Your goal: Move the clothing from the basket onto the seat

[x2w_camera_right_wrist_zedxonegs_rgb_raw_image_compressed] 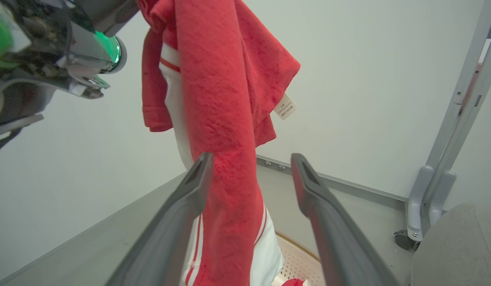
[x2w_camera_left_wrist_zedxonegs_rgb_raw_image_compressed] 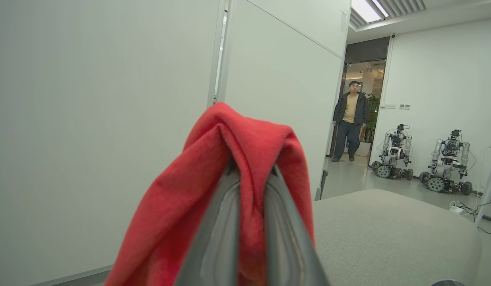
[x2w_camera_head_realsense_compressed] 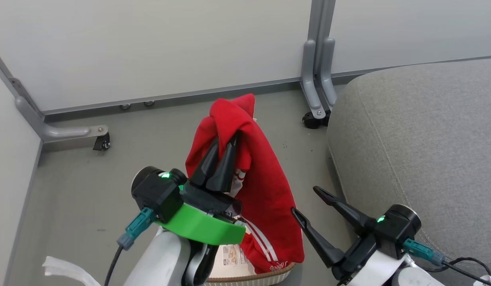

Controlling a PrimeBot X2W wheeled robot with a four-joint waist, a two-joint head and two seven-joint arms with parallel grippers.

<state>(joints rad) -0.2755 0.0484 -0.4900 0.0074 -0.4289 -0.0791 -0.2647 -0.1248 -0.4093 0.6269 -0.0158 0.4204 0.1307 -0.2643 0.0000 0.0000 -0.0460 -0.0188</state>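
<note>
My left gripper (x2w_camera_head_realsense_compressed: 225, 145) is shut on a fold of the red clothing (x2w_camera_head_realsense_compressed: 265, 186) and holds it raised above the floor. The garment, with white stripes near its hem, hangs down from the fingers into the basket (x2w_camera_head_realsense_compressed: 269, 276) at the bottom edge of the head view. In the left wrist view the red clothing (x2w_camera_left_wrist_zedxonegs_rgb_raw_image_compressed: 229, 159) drapes over the closed fingertips. My right gripper (x2w_camera_head_realsense_compressed: 305, 202) is open, low and right of the hanging cloth, beside the grey seat (x2w_camera_head_realsense_compressed: 420, 143). The right wrist view shows the clothing (x2w_camera_right_wrist_zedxonegs_rgb_raw_image_compressed: 225, 119) hanging just beyond the open fingers, and the basket (x2w_camera_right_wrist_zedxonegs_rgb_raw_image_compressed: 299, 260) below.
White partition walls with grey caster feet (x2w_camera_head_realsense_compressed: 319, 113) close off the back and left. A cable runs from each wrist. In the left wrist view a person (x2w_camera_left_wrist_zedxonegs_rgb_raw_image_compressed: 350, 119) walks in a doorway beyond the seat (x2w_camera_left_wrist_zedxonegs_rgb_raw_image_compressed: 388, 234), with two parked wheeled robots (x2w_camera_left_wrist_zedxonegs_rgb_raw_image_compressed: 392, 153) nearby.
</note>
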